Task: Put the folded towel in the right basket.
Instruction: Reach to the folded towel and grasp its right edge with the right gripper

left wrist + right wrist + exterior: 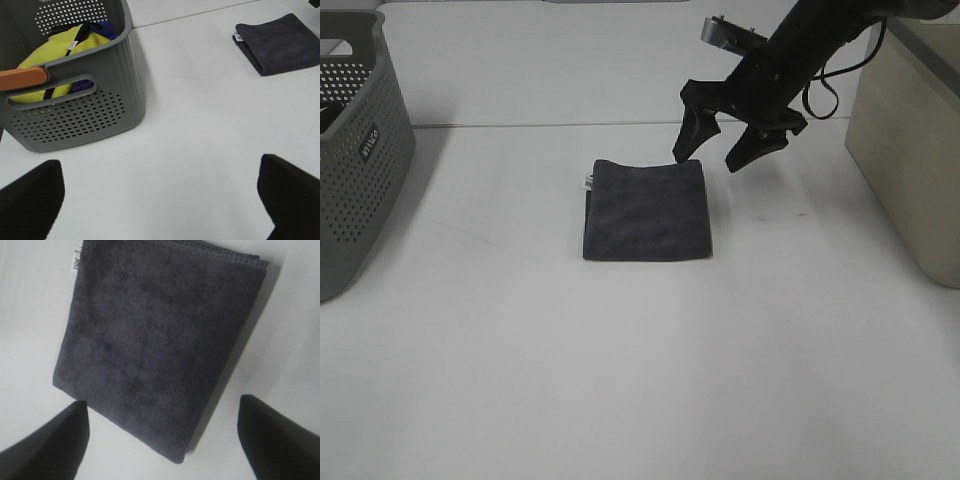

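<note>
The folded dark grey towel (645, 210) lies flat on the white table near the middle. My right gripper (706, 163) is open and empty, hovering over the towel's far right corner with one fingertip over the edge and the other just beyond it. In the right wrist view the towel (155, 345) lies below and between the open fingers (45, 445). The right basket (910, 150) is beige and stands at the table's right edge. My left gripper (160, 210) is open and empty; it shows only in its wrist view, where the towel (280, 42) lies far off.
A grey perforated basket (355, 140) stands at the far left; in the left wrist view it (85, 115) holds yellow and purple cloths (60, 50), with an orange piece (22, 78) at its rim. A small white tag (588, 182) sticks out at the towel's far left corner.
</note>
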